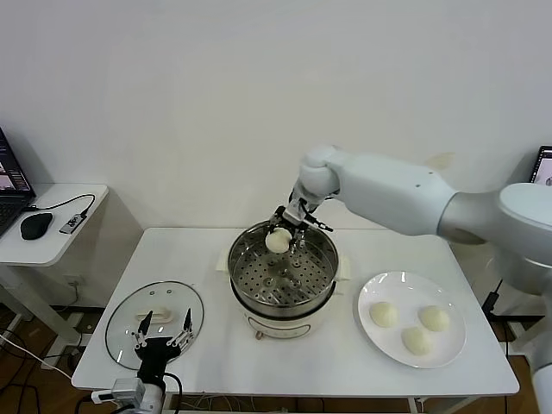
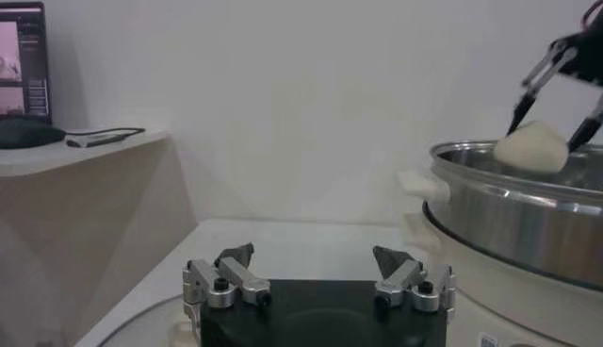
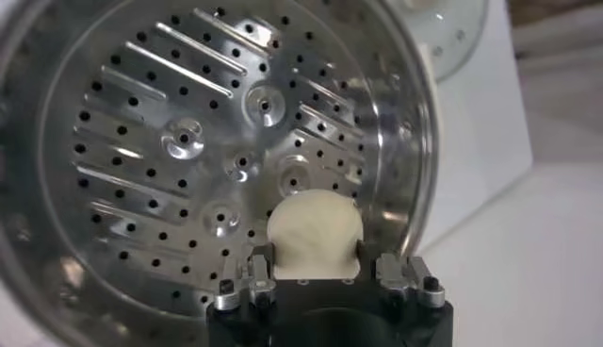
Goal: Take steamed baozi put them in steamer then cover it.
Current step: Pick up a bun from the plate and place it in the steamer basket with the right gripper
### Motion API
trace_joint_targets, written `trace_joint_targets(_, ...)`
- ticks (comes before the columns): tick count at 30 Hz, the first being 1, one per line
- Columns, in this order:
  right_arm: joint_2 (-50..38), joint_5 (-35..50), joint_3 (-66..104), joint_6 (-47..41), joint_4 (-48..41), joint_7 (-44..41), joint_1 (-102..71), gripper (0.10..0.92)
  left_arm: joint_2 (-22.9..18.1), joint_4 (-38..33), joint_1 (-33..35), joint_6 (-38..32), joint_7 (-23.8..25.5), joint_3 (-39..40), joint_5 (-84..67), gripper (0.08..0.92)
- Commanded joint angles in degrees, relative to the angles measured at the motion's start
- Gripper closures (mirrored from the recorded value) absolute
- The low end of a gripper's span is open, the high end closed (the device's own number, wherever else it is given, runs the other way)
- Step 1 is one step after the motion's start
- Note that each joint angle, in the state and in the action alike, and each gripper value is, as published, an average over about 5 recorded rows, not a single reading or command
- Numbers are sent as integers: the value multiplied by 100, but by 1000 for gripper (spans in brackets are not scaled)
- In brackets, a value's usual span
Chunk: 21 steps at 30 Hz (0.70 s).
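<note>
The shiny steel steamer (image 1: 259, 304) stands on its white base at the table's middle, its perforated tray (image 3: 188, 151) bare. My right gripper (image 1: 287, 233) is shut on one cream-white baozi (image 1: 278, 241) and holds it above the tray near the pot's far rim; the bun shows between the fingers in the right wrist view (image 3: 314, 231) and in the left wrist view (image 2: 530, 149). Three more baozi (image 1: 384, 314) (image 1: 434, 318) (image 1: 417, 340) lie on the white plate (image 1: 388, 289) to the right. My left gripper (image 1: 161, 332) is open and empty, low over the glass lid (image 1: 129, 319).
The glass lid with its white handle lies flat at the table's front left. A side desk (image 1: 52, 233) with a laptop, mouse and cable stands to the left. A white wall runs behind the table.
</note>
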Motion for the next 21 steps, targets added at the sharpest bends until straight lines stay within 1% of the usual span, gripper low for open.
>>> trace_joint_targets(1, 322, -1024, -58, 786, -367, 213, -213, 466, -3, 0, -4, -9, 3, -12, -13, 177)
trace_joint_targets(8, 306, -1381, 72, 951, -483, 453, -348, 457, -18, -32, -12, -9, 4, -10, 11, 177)
trace_joint_targets(11, 285, -1349, 119, 980, -470, 601, -379, 401, -27, -56, -10, -6, 3, -7, 30, 177)
trace_joint_targets(15, 155, -955, 135, 819, -288, 539, -155, 289, -31, -86, -9, 5, -1, -9, 59, 177)
trace_joint_targets(16, 79, -705, 99, 612, -161, 429, -12, 260, -29, -97, -8, 9, -2, -13, 64, 177)
trace_joint_targets(18, -154, -78, -53, -162, 267, 88, 331, 227, -22, -123, -6, 21, -1, -24, 67, 177)
trace_joint_targets(21, -679, 1046, -364, -1847, 1160, -381, 925, 206, -4, -173, 3, 39, 3, -45, 74, 177)
